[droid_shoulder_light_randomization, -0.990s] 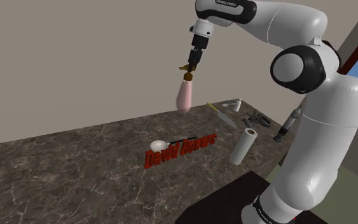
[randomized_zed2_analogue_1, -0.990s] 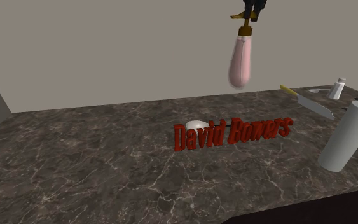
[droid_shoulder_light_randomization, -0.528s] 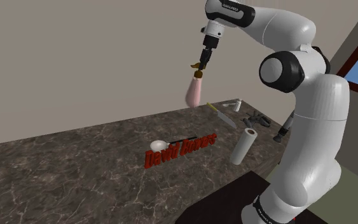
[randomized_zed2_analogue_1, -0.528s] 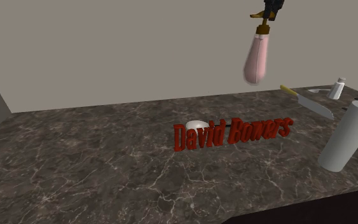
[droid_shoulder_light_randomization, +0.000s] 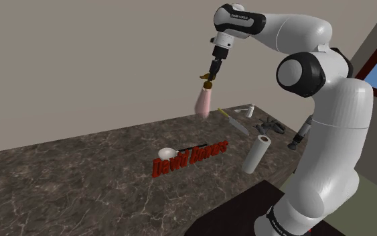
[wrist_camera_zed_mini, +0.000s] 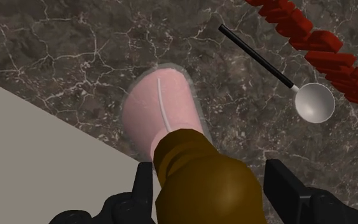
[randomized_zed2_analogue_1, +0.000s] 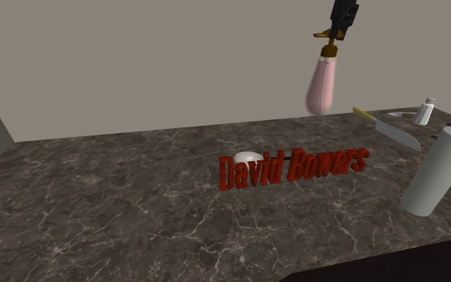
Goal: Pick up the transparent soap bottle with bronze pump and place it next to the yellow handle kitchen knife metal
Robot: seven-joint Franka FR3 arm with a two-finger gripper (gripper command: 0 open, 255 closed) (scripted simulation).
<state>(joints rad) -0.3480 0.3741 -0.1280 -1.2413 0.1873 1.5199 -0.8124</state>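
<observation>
The black gripper (droid_shoulder_light_randomization: 211, 71), fingers drawn in on the bronze pump (wrist_camera_zed_mini: 203, 184), holds the soap bottle (droid_shoulder_light_randomization: 203, 104) by its top, high over the dark marbled counter (droid_shoulder_light_randomization: 80, 174). The bottle hangs pump-up, a little off plumb and clear of the surface. A paper roll (droid_shoulder_light_randomization: 256, 153) stands nearer the stand, well apart from the bottle. The knife (droid_shoulder_light_randomization: 236, 124) lies flat on the counter, below the bottle and toward the shoulder view's right. Its long axis runs from the yellow handle (randomized_zed2_analogue_1: 362, 112), the end nearer the bottle, out to the blade toward the roll. By that layout, the move ahead looks like a short carry toward the handle and then a descent, setting the bottle down beside the knife rather than on it. The clear bottle holds pale pink soap, with a thin tube visible inside. A small white bottle (droid_shoulder_light_randomization: 250, 110) stands just beyond the knife, and its contents cannot be made out.
</observation>
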